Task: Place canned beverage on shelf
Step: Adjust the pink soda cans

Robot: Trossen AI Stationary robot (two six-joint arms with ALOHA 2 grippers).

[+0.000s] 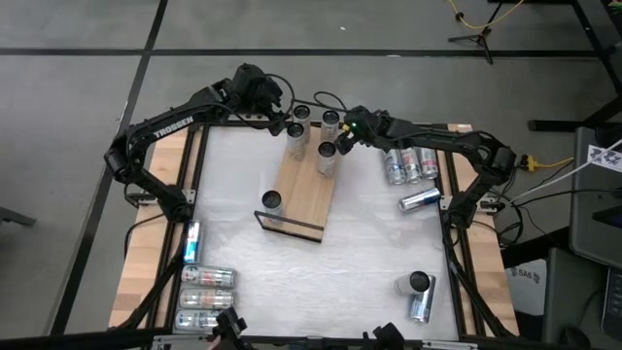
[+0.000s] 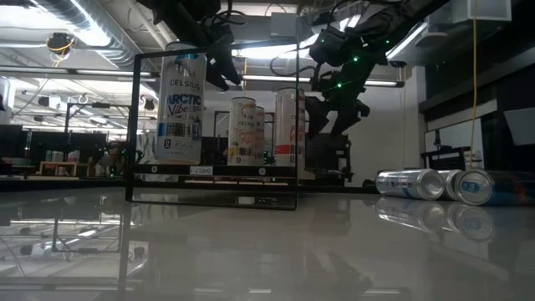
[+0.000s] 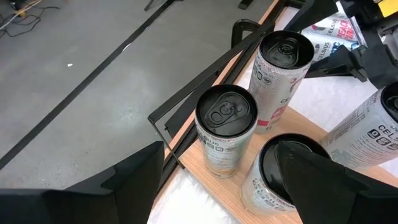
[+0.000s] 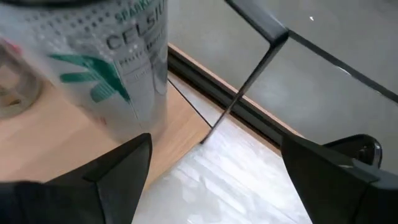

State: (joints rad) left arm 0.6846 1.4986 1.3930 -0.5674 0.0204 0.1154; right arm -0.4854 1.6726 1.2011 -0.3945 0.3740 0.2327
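At shelf [image 1: 303, 194] far end: right jaws spread beside upright can [image 1: 327, 158]; left jaws spread above crowded cans, toppling risk.

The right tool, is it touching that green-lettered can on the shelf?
Apart. The right wrist view shows the right tool open, wood visible between its finger and the can.

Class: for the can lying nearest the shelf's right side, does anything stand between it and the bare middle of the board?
Nothing visible does: only bare tabletop lies between the lying can and the shelf. The right tool hovers by the upright cans at the far end, off that path.
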